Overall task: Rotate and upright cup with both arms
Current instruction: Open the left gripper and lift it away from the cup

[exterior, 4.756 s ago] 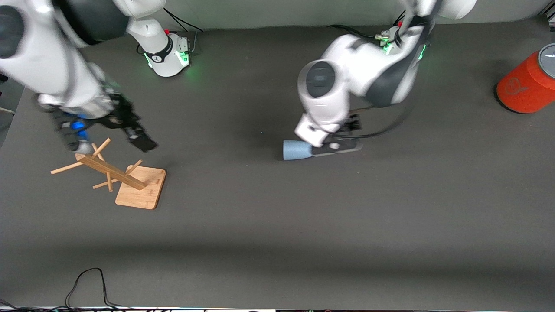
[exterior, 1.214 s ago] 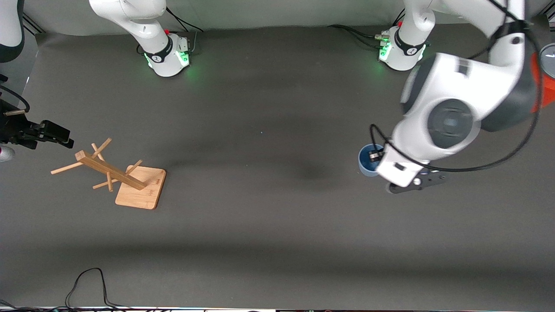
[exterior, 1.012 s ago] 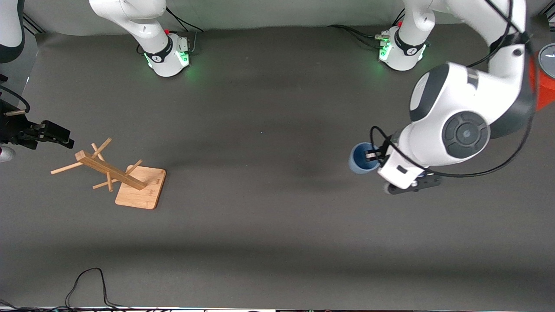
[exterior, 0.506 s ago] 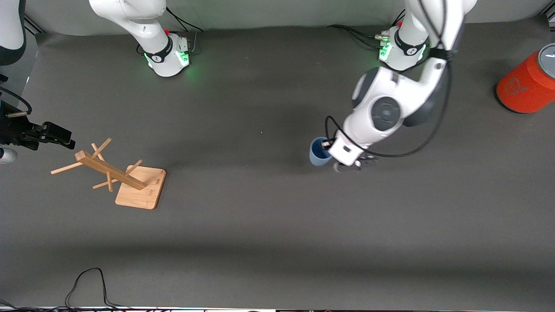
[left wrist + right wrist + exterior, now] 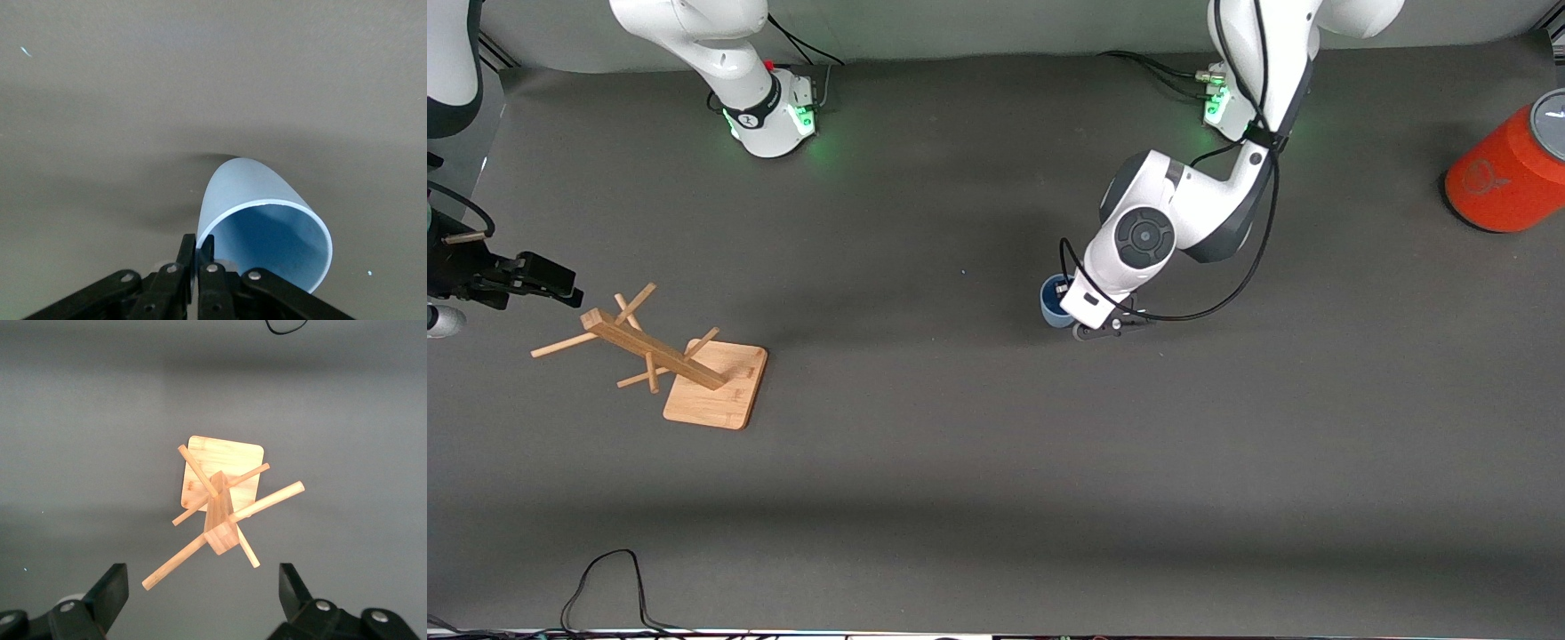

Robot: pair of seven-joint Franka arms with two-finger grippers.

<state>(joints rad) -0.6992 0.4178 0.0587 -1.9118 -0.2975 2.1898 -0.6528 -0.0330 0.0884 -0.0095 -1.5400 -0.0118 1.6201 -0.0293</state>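
Between my left gripper's (image 5: 198,252) pinched fingers sits the smooth matte blue cup's (image 5: 257,207) rim; my right gripper (image 5: 203,597) waits spread wide.

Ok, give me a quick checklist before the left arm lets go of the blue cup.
1. Grip: left gripper shut on the rim of the small light-blue plastic cup: ok.
2. Cup mouth up, seen in the front view: ok.
3. Cup base resting on the dark grey table: ok.
4. Right gripper open, waiting over the wooden peg rack, away from the cup: ok.
5. Large orange cylinder with grey lid well apart, at the left arm's end: ok.
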